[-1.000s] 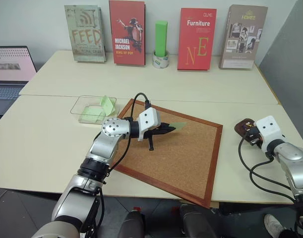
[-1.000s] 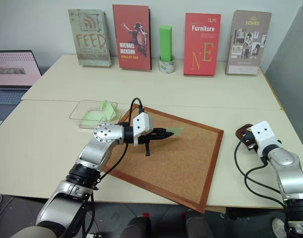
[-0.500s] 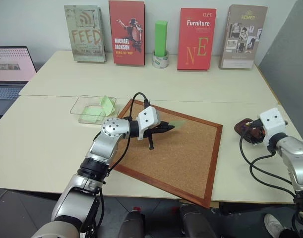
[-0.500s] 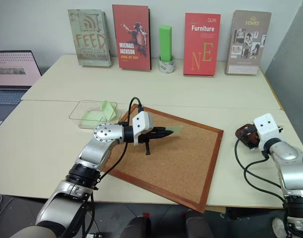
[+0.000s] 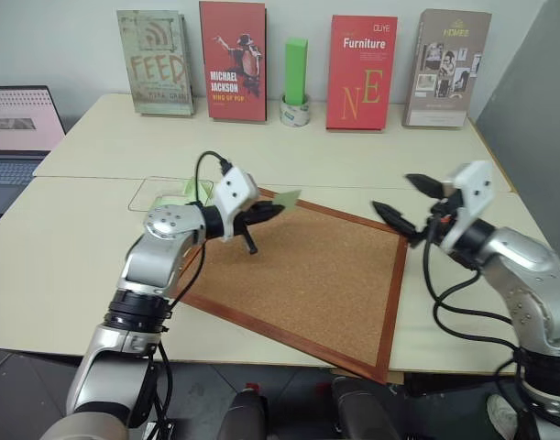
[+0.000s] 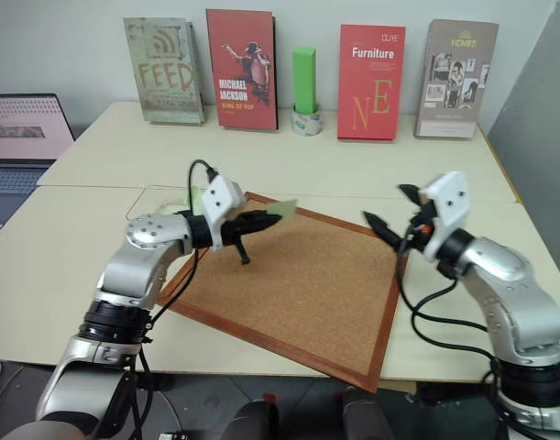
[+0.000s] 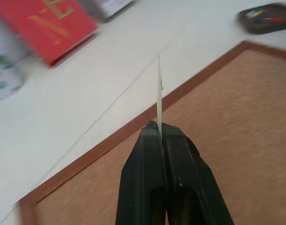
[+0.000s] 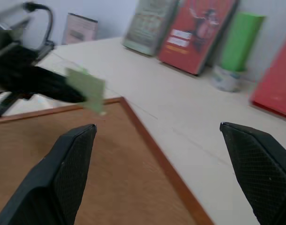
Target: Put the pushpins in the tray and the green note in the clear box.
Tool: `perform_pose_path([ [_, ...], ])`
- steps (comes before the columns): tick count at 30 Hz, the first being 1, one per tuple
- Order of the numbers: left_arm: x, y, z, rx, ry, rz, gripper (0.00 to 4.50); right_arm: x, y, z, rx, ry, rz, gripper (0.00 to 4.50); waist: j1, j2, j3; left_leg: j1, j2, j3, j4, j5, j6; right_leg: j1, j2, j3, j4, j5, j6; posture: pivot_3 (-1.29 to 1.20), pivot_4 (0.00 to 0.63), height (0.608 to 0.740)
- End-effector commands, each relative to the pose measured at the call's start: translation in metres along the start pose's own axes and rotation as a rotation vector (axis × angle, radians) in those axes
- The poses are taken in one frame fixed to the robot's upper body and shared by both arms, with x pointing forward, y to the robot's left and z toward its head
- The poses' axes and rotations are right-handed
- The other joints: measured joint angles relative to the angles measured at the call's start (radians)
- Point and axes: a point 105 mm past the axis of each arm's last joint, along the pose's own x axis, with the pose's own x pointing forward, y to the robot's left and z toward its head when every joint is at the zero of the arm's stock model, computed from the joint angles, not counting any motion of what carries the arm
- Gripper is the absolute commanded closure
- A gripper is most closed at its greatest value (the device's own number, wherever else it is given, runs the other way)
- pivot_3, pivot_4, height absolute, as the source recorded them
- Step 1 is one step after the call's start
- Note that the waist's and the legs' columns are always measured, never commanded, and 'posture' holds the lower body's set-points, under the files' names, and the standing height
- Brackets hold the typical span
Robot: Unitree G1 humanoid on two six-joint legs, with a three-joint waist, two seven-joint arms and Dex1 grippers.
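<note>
My left gripper (image 5: 272, 210) is shut on the green note (image 5: 285, 197), a pale green square held above the far left corner of the cork board. The left wrist view has the note (image 7: 158, 89) edge-on between the black fingers (image 7: 147, 154). My right gripper (image 5: 406, 202) hangs open and empty over the board's right edge, pointing at the note (image 8: 86, 89). The clear box (image 5: 151, 193) lies behind my left arm, partly hidden, with green paper in it. The tray (image 7: 267, 18) is a dark dish holding small blurred coloured pushpins (image 7: 264, 14).
The cork board (image 5: 307, 275) with its wooden frame covers the table's middle. Several books (image 5: 362, 71) stand along the back, with a tall green block (image 5: 296, 71) in a tape roll. A laptop (image 5: 18, 128) sits at the far left. The table's right edge runs beside my right arm.
The left gripper has carried the note left and up, toward the clear box. The right gripper has left the tray, swung left and up over the board's edge, and its fingers now stand wide apart.
</note>
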Motion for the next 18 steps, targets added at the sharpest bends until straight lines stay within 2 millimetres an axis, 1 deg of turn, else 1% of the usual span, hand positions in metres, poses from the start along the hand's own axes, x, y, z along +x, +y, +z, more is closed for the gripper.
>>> perform_pose_path([
  [1, -0.037, 0.048, 0.015, 0.059, 0.058, 0.192, 4.50, 0.018, 0.020, 0.007, -0.025, -0.010, 0.135, 0.02, 0.001, 0.000, 0.000, 0.000, 0.000, 0.000, 0.000, 0.000, 0.000, 0.000, 0.000, 0.000, 0.000, 0.000, 0.000, 0.00, 0.150, 0.740],
  [3, -0.054, 0.065, 0.010, 0.077, 0.141, 0.238, 4.50, 0.026, 0.024, 0.004, -0.042, 0.005, 0.166, 0.02, 0.001, -0.001, 0.001, -0.001, 0.000, 0.000, 0.000, 0.000, 0.000, 0.000, 0.000, -0.001, 0.000, 0.000, 0.000, 0.00, 0.150, 0.740],
  [5, -0.066, 0.074, 0.003, 0.072, 0.200, 0.265, 4.50, 0.030, 0.025, 0.002, -0.051, 0.009, 0.183, 0.02, 0.002, -0.002, 0.001, -0.001, 0.000, 0.000, 0.000, 0.000, 0.000, -0.001, 0.000, -0.001, -0.001, 0.000, 0.000, 0.00, 0.150, 0.740],
  [7, -0.079, 0.086, -0.011, 0.072, 0.280, 0.298, 4.50, 0.037, 0.027, 0.002, -0.053, 0.007, 0.198, 0.02, 0.006, -0.002, 0.001, -0.001, 0.000, 0.000, -0.001, 0.000, 0.000, -0.001, -0.001, -0.001, -0.002, 0.000, 0.000, 0.00, 0.150, 0.740],
  [9, -0.087, 0.094, -0.020, 0.080, 0.331, 0.320, 4.50, 0.041, 0.029, 0.002, -0.059, 0.006, 0.212, 0.02, 0.006, -0.002, 0.001, -0.001, 0.000, 0.000, -0.001, 0.000, 0.000, -0.001, -0.001, -0.001, -0.002, 0.000, 0.000, 0.00, 0.150, 0.740],
  [13, -0.094, 0.106, -0.039, 0.101, 0.419, 0.340, 4.50, 0.048, 0.037, 0.003, -0.066, 0.000, 0.242, 0.02, 0.010, -0.002, 0.001, -0.002, 0.000, 0.000, -0.001, 0.000, 0.000, -0.001, -0.001, -0.002, -0.001, -0.001, -0.001, 0.00, 0.150, 0.740],
  [16, -0.091, 0.114, -0.042, 0.108, 0.429, 0.354, 4.50, 0.051, 0.039, 0.004, -0.069, -0.004, 0.249, 0.02, 0.010, -0.002, 0.002, -0.002, 0.000, 0.000, -0.001, 0.000, 0.000, -0.001, -0.001, -0.002, -0.001, -0.001, -0.001, 0.00, 0.150, 0.740],
  [18, -0.087, 0.115, -0.044, 0.108, 0.431, 0.338, 4.50, 0.052, 0.041, 0.005, -0.071, -0.006, 0.253, 0.02, 0.010, -0.002, 0.002, -0.002, 0.000, 0.000, -0.001, 0.000, 0.000, -0.002, -0.001, -0.002, -0.001, -0.001, -0.001, 0.00, 0.150, 0.740],
])
